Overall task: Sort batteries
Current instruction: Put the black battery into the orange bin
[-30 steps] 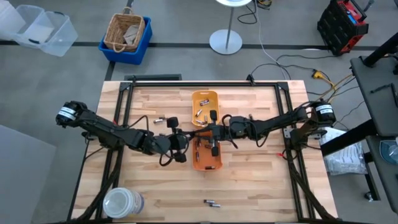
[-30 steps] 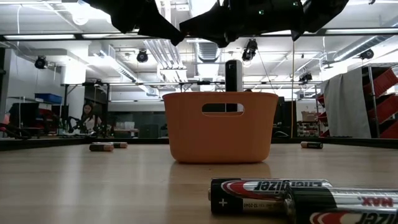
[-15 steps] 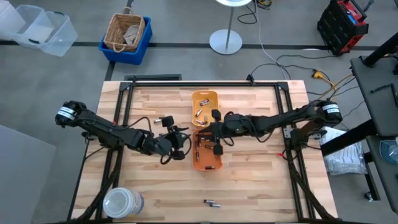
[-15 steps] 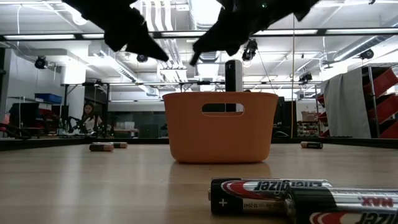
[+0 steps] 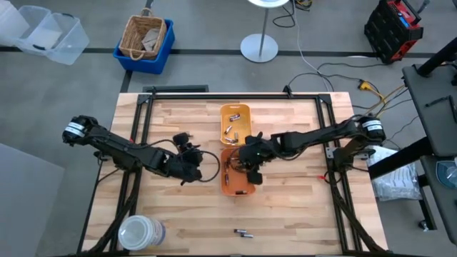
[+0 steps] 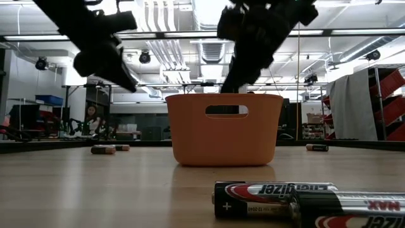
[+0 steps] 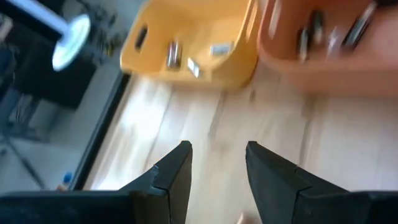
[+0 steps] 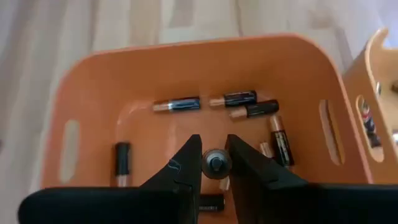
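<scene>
Over the orange tray [image 5: 238, 183], my right gripper [image 8: 215, 163] points down, shut on one battery [image 8: 216, 163] that shows end-on. Several batteries [image 8: 239, 98] lie flat on that tray's floor. The yellow-orange tray [image 5: 234, 120] stands just beyond it, with a few batteries [image 7: 173, 54] inside. My left gripper [image 7: 217, 168] hovers open over bare wood left of the orange tray, nothing between its fingers. Two loose batteries [image 6: 272, 199] lie on their sides near the table's front edge. My right gripper pinches the battery [image 8: 216, 163] between its two fingers, which come from above and point down into the orange tray. The battery's round end faces the wrist camera, so it stands along the fingers. It hangs clear above the tray floor.
More loose batteries lie on the wood at the far left [image 6: 103, 150] and far right [image 6: 316, 147] in the low view. A white tub [image 5: 141, 233] sits at the table's near left corner. A blue bin with a basket [image 5: 145, 41] stands on the floor beyond the table.
My left gripper has drawn back from the orange tray toward the table's left edge. My right gripper has gone toward the near edge and down over the orange tray, tipping to point into it.
</scene>
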Robot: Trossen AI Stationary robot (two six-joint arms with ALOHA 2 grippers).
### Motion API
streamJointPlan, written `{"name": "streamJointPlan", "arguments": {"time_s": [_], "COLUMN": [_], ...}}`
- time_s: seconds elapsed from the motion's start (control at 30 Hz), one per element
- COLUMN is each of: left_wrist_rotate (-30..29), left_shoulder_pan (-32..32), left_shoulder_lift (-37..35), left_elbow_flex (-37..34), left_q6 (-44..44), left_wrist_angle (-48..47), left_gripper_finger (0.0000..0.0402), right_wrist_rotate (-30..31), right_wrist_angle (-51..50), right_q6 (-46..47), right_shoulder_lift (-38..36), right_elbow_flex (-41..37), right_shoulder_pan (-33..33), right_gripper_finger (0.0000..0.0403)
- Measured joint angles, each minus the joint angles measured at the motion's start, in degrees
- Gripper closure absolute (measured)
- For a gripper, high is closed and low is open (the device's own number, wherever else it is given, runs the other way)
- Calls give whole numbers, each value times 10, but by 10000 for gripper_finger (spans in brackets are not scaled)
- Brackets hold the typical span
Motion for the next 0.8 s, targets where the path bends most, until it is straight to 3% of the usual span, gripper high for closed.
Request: {"name": "streamJointPlan", "arguments": {"time_s": [0.23, 0.47, 0.8], "left_wrist_rotate": [30, 30, 26], "left_shoulder_pan": [0, 0, 0], "left_shoulder_lift": [0, 0, 0], "left_elbow_flex": [0, 0, 0], "left_q6": [-62, -58, -58], "left_wrist_angle": [-77, -78, -71], "left_gripper_finger": [270, 270, 270], "right_wrist_rotate": [9, 9, 10], "right_wrist_angle": [25, 28, 29], "right_q6": [29, 29, 38], "right_shoulder_lift": [46, 62, 57], "right_elbow_flex": [-6, 8, 8], "right_shoulder_pan": [0, 0, 0], "right_gripper_finger": [343, 349, 329]}}
